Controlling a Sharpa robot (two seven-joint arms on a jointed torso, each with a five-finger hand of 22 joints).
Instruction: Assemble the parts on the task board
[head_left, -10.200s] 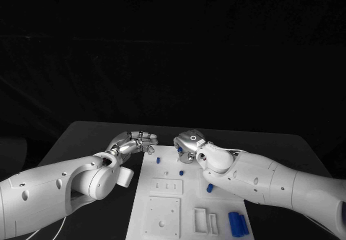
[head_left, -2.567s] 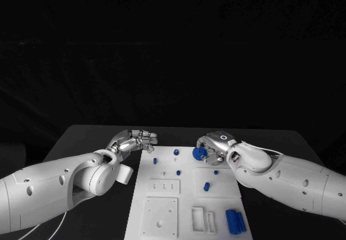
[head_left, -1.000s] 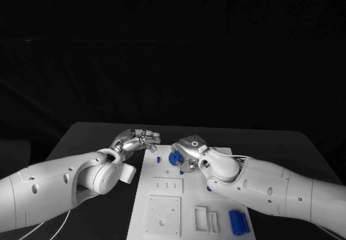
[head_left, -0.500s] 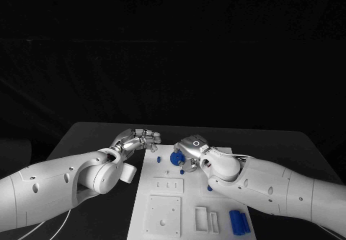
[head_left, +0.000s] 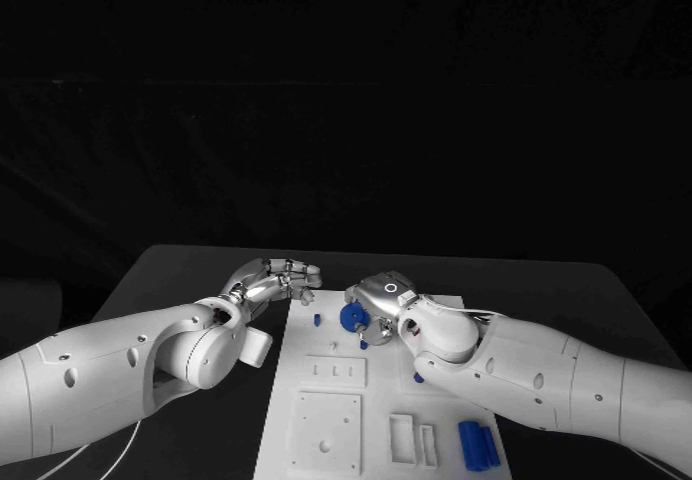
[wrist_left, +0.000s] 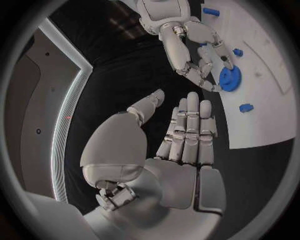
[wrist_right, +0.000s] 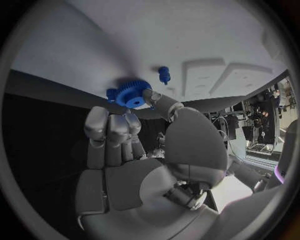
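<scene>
Over the white plastic task board (head_left: 329, 400) far end, right hand (head_left: 381, 301) pinches small blue toothed gear (head_left: 352, 318); left hand (head_left: 273, 282) beside board, fingers straight, empty.

**Black table, white board at its middle**

The black table (head_left: 173, 265) carries the white task board (head_left: 339, 400), lying flat at its middle and reaching toward the near edge. Bare dark tabletop flanks the board toward both side edges.

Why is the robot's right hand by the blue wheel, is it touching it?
Touching. In the right wrist view the right hand has fingertips pressed on the blue wheel, pinching it over the white board.
</scene>
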